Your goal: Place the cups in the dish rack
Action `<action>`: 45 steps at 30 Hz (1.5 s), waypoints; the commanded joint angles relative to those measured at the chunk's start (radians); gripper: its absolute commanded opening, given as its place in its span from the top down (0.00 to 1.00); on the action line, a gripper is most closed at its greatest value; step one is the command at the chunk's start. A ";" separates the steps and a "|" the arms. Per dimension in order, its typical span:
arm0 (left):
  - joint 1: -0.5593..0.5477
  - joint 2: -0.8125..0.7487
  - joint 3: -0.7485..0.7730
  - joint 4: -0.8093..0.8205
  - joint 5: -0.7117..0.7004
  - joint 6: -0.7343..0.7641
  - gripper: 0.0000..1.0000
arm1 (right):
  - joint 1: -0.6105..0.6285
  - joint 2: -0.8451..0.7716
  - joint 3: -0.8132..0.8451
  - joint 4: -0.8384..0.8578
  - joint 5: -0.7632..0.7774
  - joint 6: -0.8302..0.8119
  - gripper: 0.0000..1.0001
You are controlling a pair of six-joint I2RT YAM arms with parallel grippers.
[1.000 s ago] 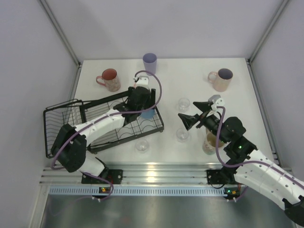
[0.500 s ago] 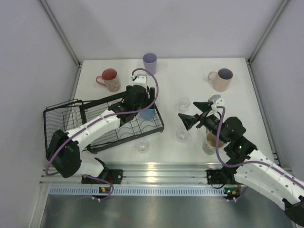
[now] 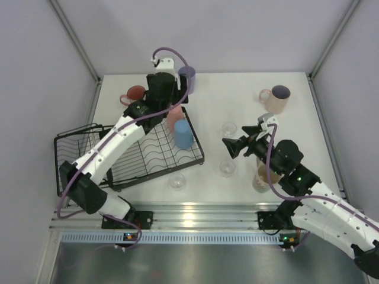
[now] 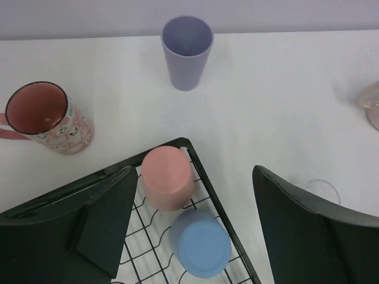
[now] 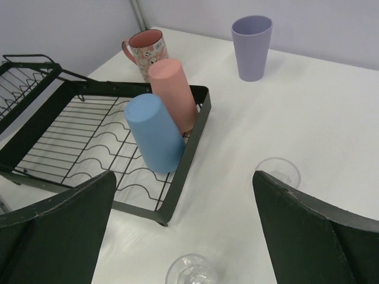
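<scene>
Three grey walls close in your tabletop [image 3: 237, 94] at the left, far and right sides, and the arms' bases line the near edge. The widest stretch of bare white lies along the far side, between the lavender tumbler [image 3: 188, 76] and the pink mug with a dark inside [image 3: 276, 99] near the far right corner. The dish rack [image 3: 148, 160] takes up the left part, with its taller basket end at the tabletop's left edge.

You have three tumblers, three mugs and three clear glasses. The second pink mug [image 3: 135, 94] stands just beyond the rack's far rim. A cream mug [image 3: 259, 182] is half hidden under the right arm [image 3: 308, 189]. Two glasses [image 3: 229, 129] [image 3: 227, 168] stand right of the rack, and the third glass [image 3: 177, 181] sits just off its near right corner.

The rack holds two cups: the salmon tumbler [image 5: 172, 94] and the blue tumbler [image 5: 154, 139]. They are tilted bottoms-up, side by side and touching, at the right end.

Your left jaws stand wide with nothing in them, above the rack's far right corner. Your right jaws are spread wide too and carry nothing. They hang over the tabletop between the two glasses right of the rack.
</scene>
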 commanded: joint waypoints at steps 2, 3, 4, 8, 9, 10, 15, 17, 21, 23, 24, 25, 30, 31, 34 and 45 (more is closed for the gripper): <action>0.158 0.092 0.149 -0.088 0.032 0.009 0.16 | 0.017 -0.005 0.072 -0.049 0.057 0.031 0.01; 0.192 0.105 0.165 -0.087 0.061 0.007 0.16 | 0.017 -0.006 0.072 -0.051 0.063 0.034 0.01; 0.221 0.121 0.203 -0.088 0.099 0.019 0.16 | 0.017 -0.008 0.069 -0.051 0.071 0.038 0.01; 0.334 0.223 0.296 -0.117 0.122 0.030 0.17 | 0.017 0.020 0.064 -0.017 0.135 0.077 0.00; 0.353 0.236 0.306 -0.122 0.125 0.023 0.17 | 0.017 0.035 0.081 -0.020 0.156 0.093 0.01; 0.370 0.250 0.314 -0.125 0.125 0.009 0.17 | 0.017 0.047 0.093 -0.029 0.169 0.105 0.01; 0.508 0.332 0.338 -0.157 0.162 -0.054 0.19 | 0.016 0.124 0.156 -0.054 0.154 0.117 0.00; 0.573 0.354 0.335 -0.177 0.181 -0.066 0.21 | 0.016 0.126 0.155 -0.049 0.152 0.119 0.01; 0.635 0.383 0.298 -0.186 0.204 -0.085 0.22 | 0.014 0.112 0.129 -0.030 0.154 0.117 0.01; 0.678 0.397 0.285 -0.186 0.213 -0.088 0.23 | 0.016 0.107 0.122 -0.022 0.161 0.111 0.01; 0.683 0.411 0.286 -0.186 0.224 -0.086 0.23 | 0.016 0.109 0.119 -0.022 0.161 0.111 0.01; 0.686 0.417 0.289 -0.186 0.230 -0.086 0.24 | 0.014 0.112 0.121 -0.022 0.164 0.110 0.01; 0.689 0.467 0.306 -0.186 0.267 -0.085 0.27 | 0.016 0.116 0.119 -0.028 0.161 0.102 0.01; 0.691 0.477 0.306 -0.186 0.270 -0.085 0.27 | 0.016 0.115 0.118 -0.029 0.164 0.100 0.01; 0.692 0.509 0.315 -0.186 0.296 -0.086 0.28 | 0.016 0.107 0.110 -0.033 0.172 0.094 0.01; 0.694 0.609 0.338 -0.185 0.342 -0.123 0.37 | 0.016 0.103 0.102 -0.031 0.186 0.082 0.01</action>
